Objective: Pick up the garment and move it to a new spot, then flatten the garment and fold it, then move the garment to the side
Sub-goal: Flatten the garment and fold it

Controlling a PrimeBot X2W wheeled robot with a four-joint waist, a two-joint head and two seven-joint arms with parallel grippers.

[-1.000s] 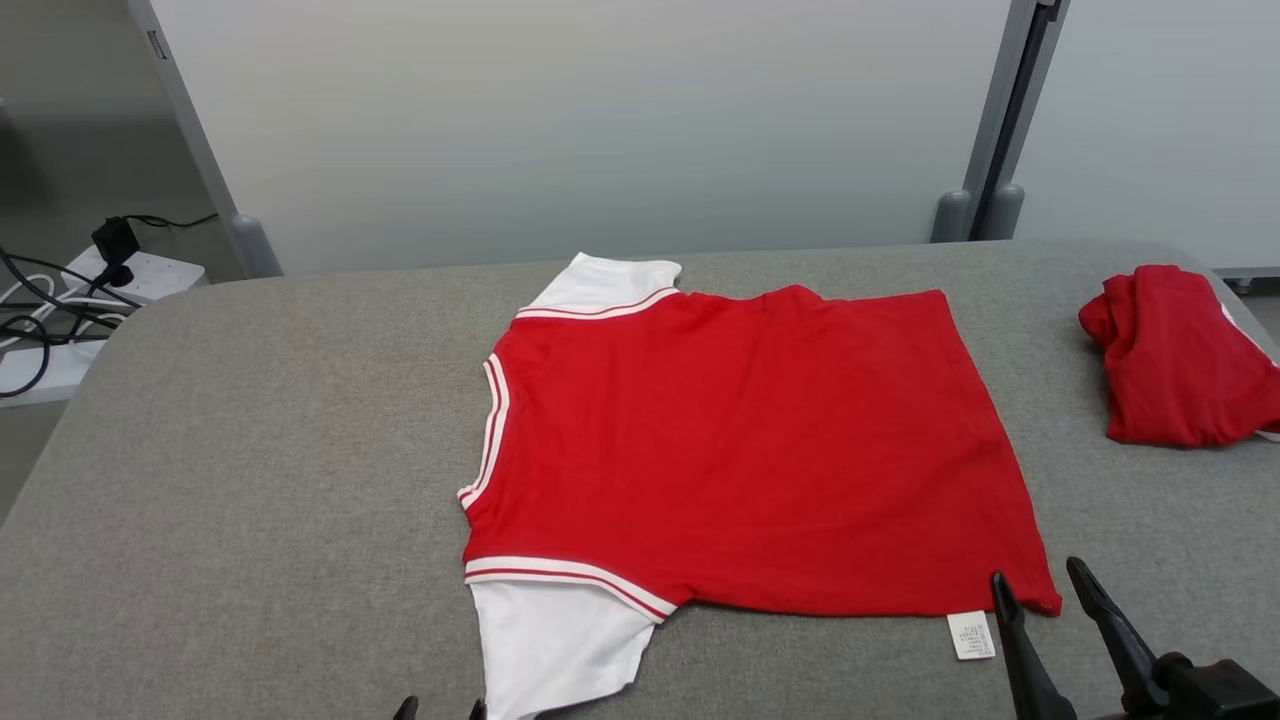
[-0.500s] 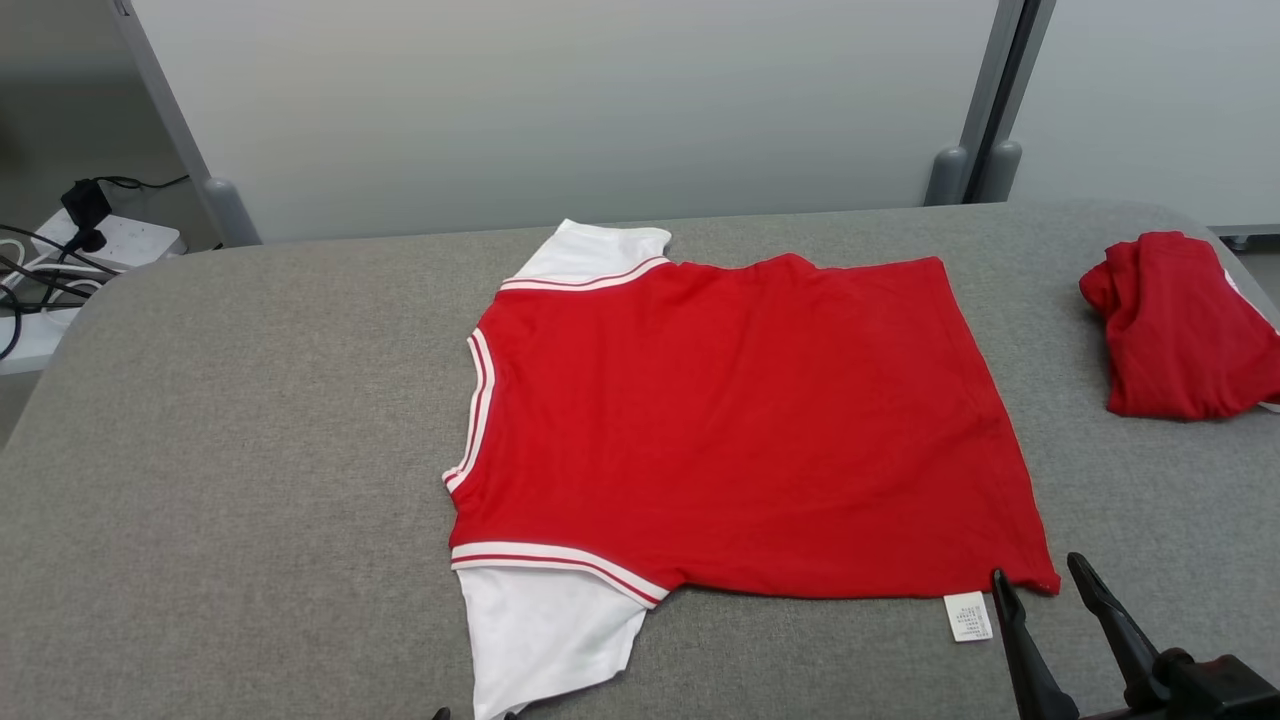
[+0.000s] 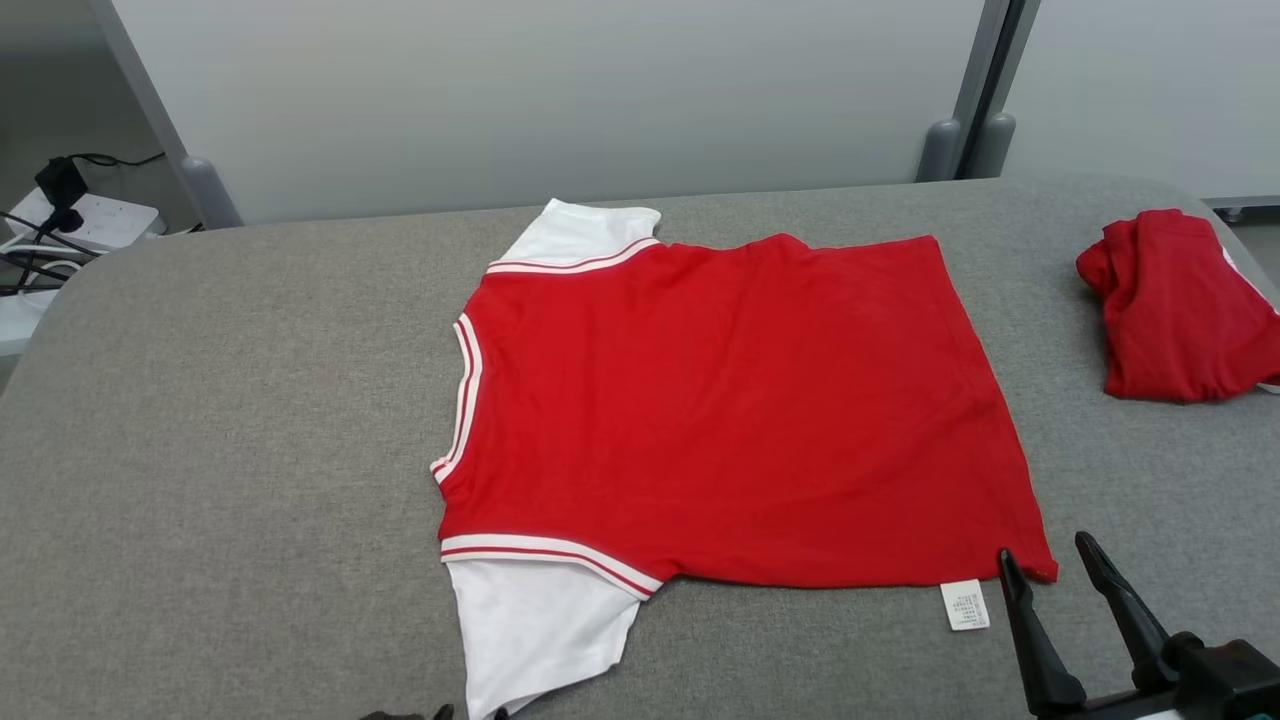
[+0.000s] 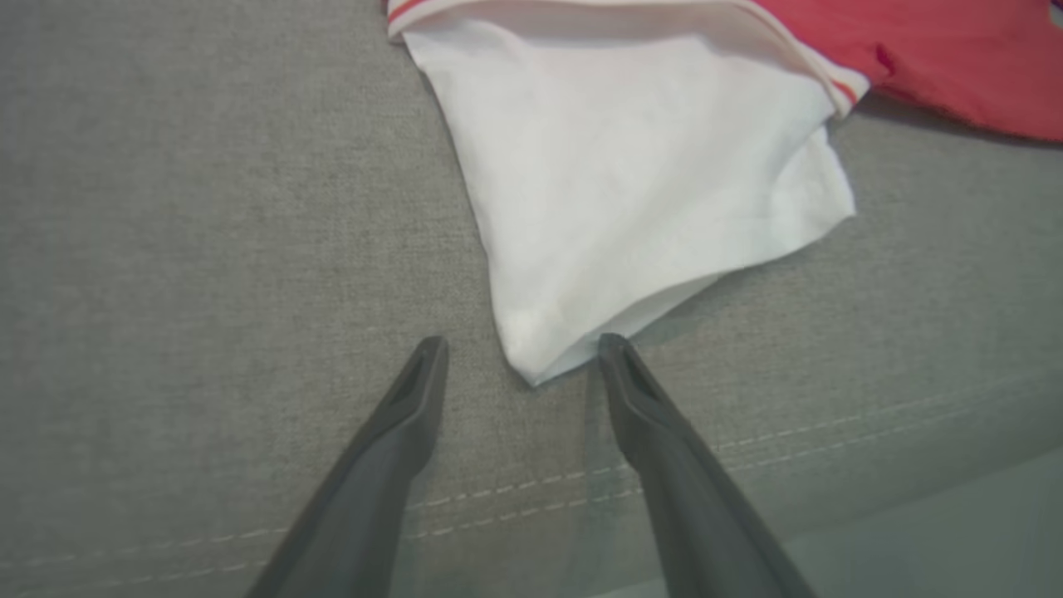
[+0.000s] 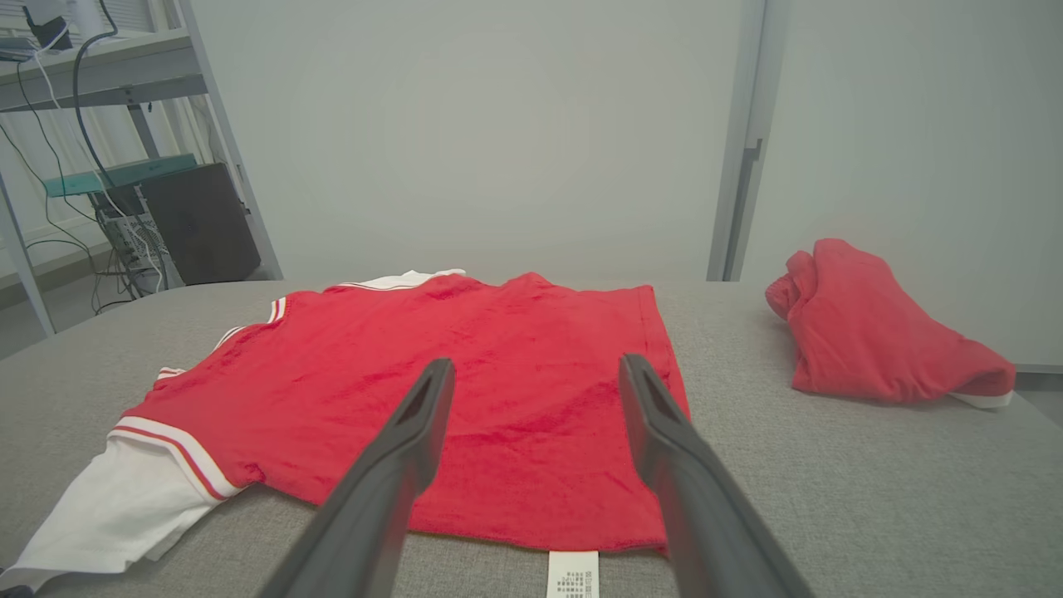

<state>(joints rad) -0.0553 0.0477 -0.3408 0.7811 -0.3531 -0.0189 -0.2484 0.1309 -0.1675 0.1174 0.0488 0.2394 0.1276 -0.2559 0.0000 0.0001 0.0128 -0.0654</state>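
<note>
The red shirt [image 3: 740, 410] lies spread flat in the middle of the grey table [image 3: 230, 400], collar toward the table's left end and hem toward its right end. Its two white sleeves have red-and-white striped bands. One sleeve [image 3: 575, 235] points to the table's far edge, and the other [image 3: 540, 630] reaches almost to the near edge. A small white label [image 3: 965, 605] sticks out from under the hem at the corner closest to the table's near edge.

The left gripper [image 4: 521, 349] sits low over the table's near edge, fingers spread, with the pointed corner of the near sleeve between the two tips. The pictures do not show whether either finger touches the cloth. The right gripper [image 3: 1045, 552] is also at the near edge, further toward the table's right end, and its fingers are spread wide too. In the head view one tip sits right at the hem corner beside the label. It grips nothing, and is held above the fabric without touching it.

A second red garment [image 3: 1175, 310] sits bunched in a loose heap at the table's right end, well apart from the shirt. Beyond the table's far edge stands a pale partition wall [image 3: 560, 100]. Off the far left corner there is a white power strip [image 3: 90, 215] with black cables.
</note>
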